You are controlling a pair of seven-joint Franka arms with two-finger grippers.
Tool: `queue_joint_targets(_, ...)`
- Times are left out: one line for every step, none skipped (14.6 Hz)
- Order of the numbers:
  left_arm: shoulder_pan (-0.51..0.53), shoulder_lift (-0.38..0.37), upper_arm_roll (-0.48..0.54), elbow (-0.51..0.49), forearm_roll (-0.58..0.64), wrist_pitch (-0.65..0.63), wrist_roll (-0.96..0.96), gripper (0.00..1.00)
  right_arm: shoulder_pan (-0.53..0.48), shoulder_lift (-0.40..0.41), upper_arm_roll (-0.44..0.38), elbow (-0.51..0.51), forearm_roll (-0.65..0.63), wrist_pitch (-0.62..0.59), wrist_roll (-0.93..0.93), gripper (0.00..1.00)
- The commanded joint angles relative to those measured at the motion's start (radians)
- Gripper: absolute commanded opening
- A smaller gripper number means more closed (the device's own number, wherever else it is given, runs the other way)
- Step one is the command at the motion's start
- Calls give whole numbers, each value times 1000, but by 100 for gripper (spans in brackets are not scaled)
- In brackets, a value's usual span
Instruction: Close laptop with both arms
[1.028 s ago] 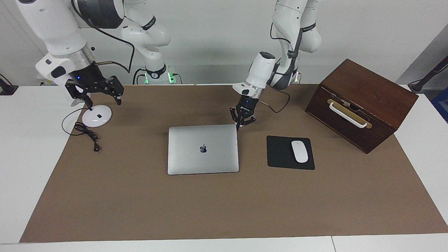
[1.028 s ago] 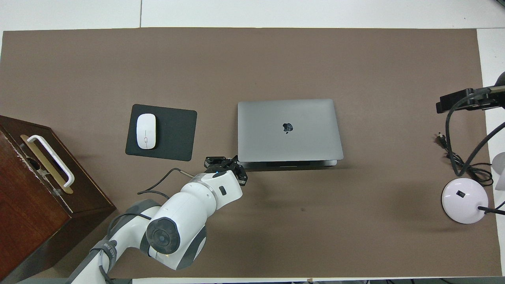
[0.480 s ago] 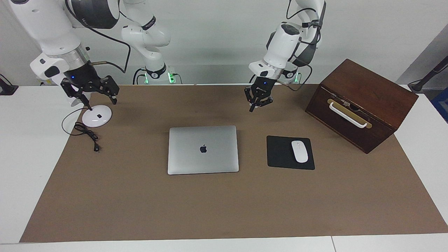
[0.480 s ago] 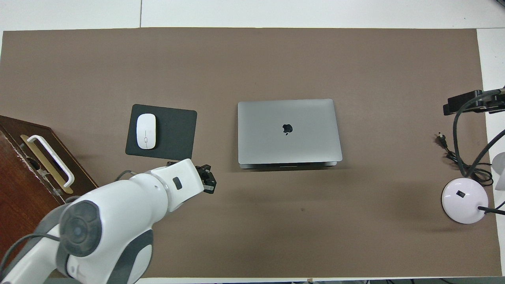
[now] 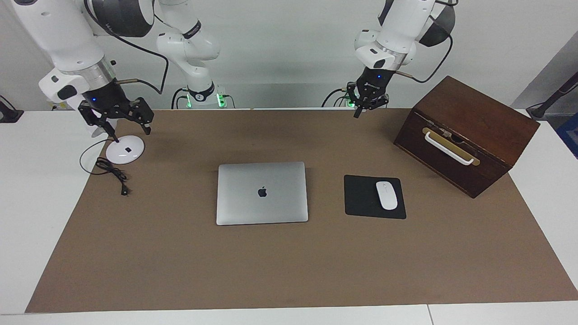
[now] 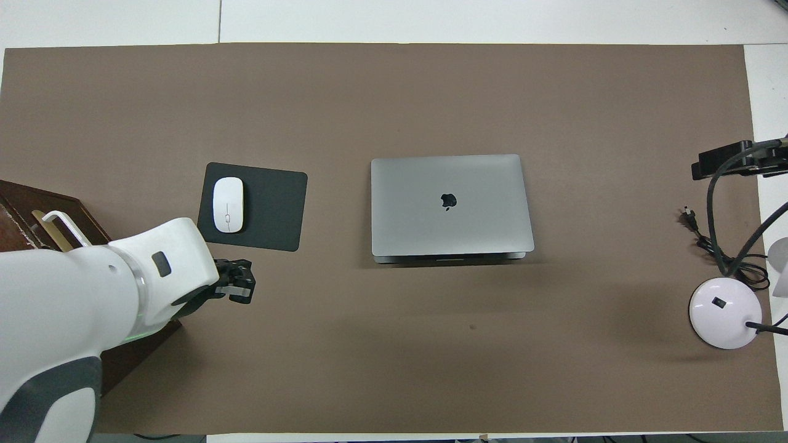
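The silver-grey laptop point(image 5: 262, 193) point(image 6: 451, 203) lies in the middle of the brown mat. Its lid is down and the apple logo faces up. My left gripper point(image 5: 357, 113) point(image 6: 239, 288) is shut on nothing. It hangs high over the mat's edge nearest the robots, well away from the laptop and toward the wooden box. My right gripper point(image 5: 131, 133) is open and waits in the air beyond the white round base at the right arm's end. Neither gripper touches the laptop.
A black mouse pad point(image 5: 361, 198) point(image 6: 271, 206) with a white mouse point(image 5: 386, 195) point(image 6: 228, 204) lies beside the laptop, toward the left arm's end. A dark wooden box point(image 5: 469, 131) with a white handle stands beside the pad. A white round base point(image 5: 125, 149) point(image 6: 723, 304) and its black cable point(image 5: 113, 171) sit at the right arm's end.
My left gripper has lifted off the laptop's near corner and drawn back up toward its own base, still shut. The right gripper shifted slightly sideways, then held. The laptop has not moved.
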Motion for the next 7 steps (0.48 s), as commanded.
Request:
queue_joint_targets(78,8,-7,82,57,-127,40,0,-13,-26,12,-33,-9,6,15,100)
queue_joint_targets(108,6,-6,104,70,-167,75,0,-11,-26,12,-33,-9,9,15,100)
queue_joint_targets(145,6,-6,127,74,-204,119,0,-10,-26,12,-34,-8,11,15,100)
queue_joint_targets(199,8,-7,147,74,-230,168,0,-10,-24,12,-34,-8,12,15,100)
queue_joint_targets(245,8,-7,158,74,-241,211,0,-10,-26,12,-36,-8,15,15,100)
queue_joint_targets(289,10,-6,159,74,-249,251,0,-10,-26,12,-37,-8,18,15,100)
queue_joint_targets(335,10,-6,164,74,-249,270,0,-10,-26,12,-37,-8,18,15,100)
